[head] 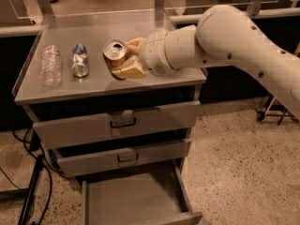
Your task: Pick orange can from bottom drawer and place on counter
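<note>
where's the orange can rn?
In the camera view, the orange can is held in the gripper over the middle of the counter. It is just right of the blue-and-silver can and out of the open bottom drawer.

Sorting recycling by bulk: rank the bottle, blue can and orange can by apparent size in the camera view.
Bottle; then blue can and orange can, unranked: gripper holds the orange one over the counter, likely nearer.
</note>
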Action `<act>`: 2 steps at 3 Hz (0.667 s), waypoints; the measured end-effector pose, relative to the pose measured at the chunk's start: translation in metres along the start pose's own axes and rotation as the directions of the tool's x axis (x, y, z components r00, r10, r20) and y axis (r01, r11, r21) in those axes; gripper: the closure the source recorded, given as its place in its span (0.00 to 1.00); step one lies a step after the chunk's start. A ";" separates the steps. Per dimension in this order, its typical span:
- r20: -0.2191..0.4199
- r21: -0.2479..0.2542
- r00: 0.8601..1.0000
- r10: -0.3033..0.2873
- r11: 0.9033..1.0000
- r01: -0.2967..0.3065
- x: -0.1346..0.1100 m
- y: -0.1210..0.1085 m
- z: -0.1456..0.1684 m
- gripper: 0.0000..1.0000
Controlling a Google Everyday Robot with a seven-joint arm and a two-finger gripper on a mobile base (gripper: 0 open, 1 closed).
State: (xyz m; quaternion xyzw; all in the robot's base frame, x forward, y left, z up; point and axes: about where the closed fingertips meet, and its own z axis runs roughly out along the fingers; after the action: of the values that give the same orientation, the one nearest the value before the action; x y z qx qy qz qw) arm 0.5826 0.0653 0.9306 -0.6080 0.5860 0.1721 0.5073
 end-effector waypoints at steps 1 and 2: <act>-0.011 -0.046 1.000 0.024 0.999 -0.025 0.003 -0.014 0.013 1.00; -0.063 -0.122 0.996 0.057 0.990 -0.064 0.012 -0.024 0.033 1.00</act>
State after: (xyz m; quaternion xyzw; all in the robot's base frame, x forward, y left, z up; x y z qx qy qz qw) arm 0.6191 0.0805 0.9166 -0.6251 0.6070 0.2053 0.4456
